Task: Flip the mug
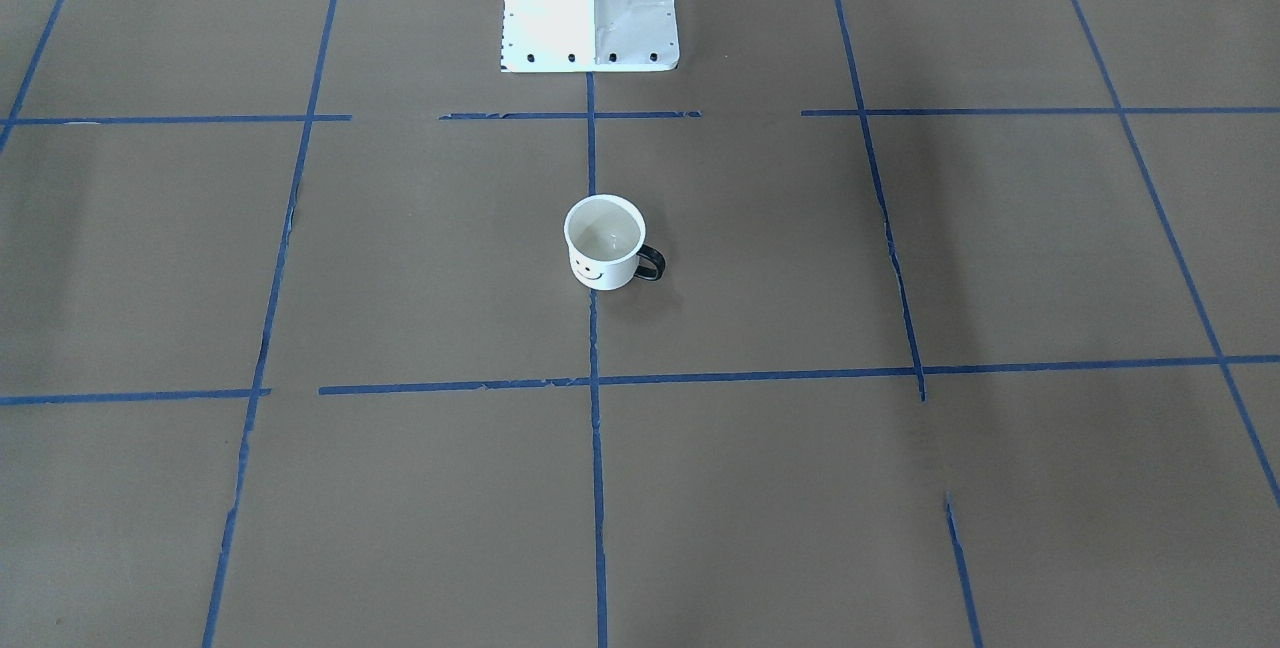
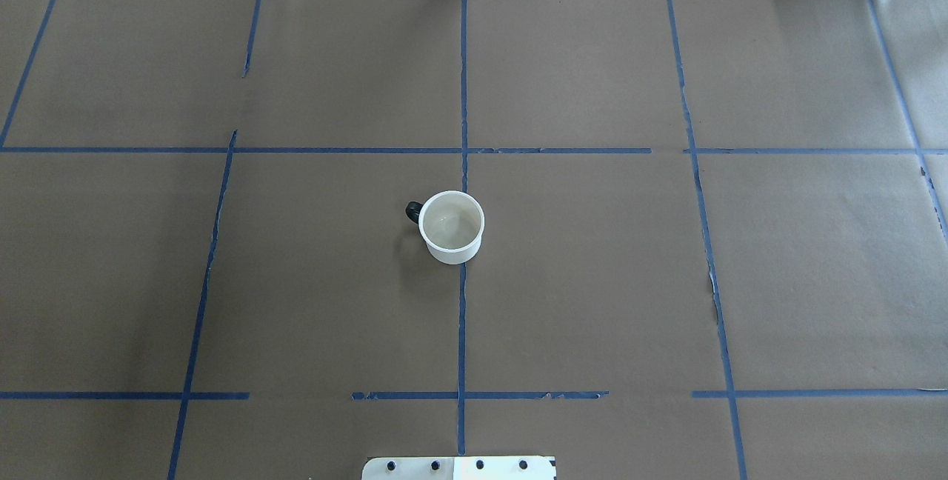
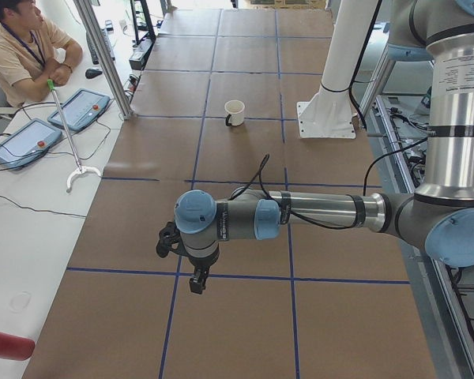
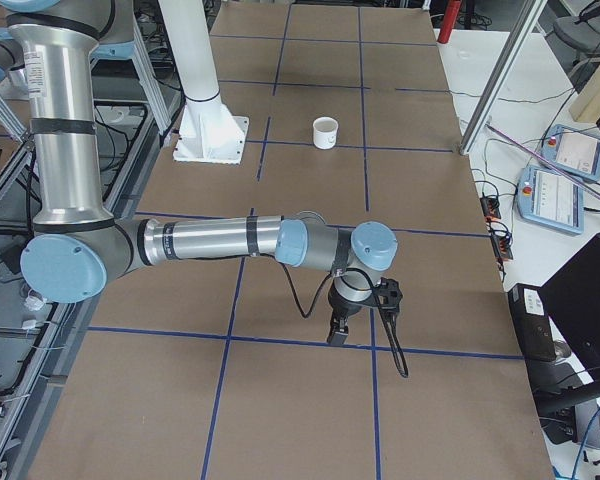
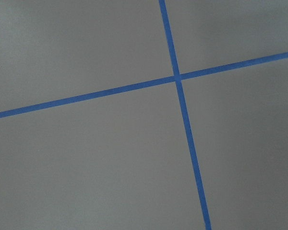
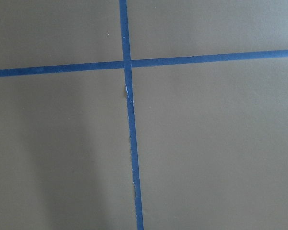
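Note:
The white mug stands upright with its mouth up, near the middle of the brown table, on a blue tape line. Its smiley face points away from the robot and its black handle points toward the robot's left. It also shows in the overhead view, the left side view and the right side view. My left gripper hangs far from the mug at the table's left end. My right gripper hangs at the right end. I cannot tell whether either is open or shut.
The white robot base stands behind the mug. Blue tape lines grid the table. An operator sits past the far edge with tablets and a grabber stick. Both wrist views show only brown paper and tape.

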